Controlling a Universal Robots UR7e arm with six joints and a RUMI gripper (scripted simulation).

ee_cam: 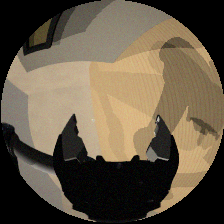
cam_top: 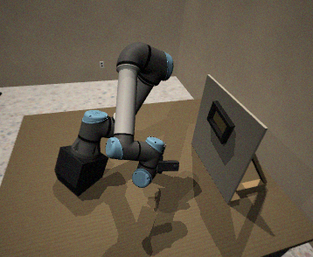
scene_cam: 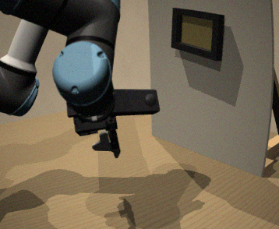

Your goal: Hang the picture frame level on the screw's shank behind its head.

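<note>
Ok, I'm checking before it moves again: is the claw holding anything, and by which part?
Nothing is held; the claw is open, and the picture frame hangs apart from it.

The arm (cam_top: 126, 100) (scene_cam: 23, 44) has a pale grey, tubular link and dark grey, rounded joints ringed by black seams. Its joint caps (cam_top: 142, 178) (scene_cam: 80, 72) are light blue discs, notched near the rim. The base (cam_top: 74, 175) is a black, angular block. The gripper (scene_cam: 97, 134) (ee_cam: 116, 115) is black, with grey-faced, pointed fingers.
</note>
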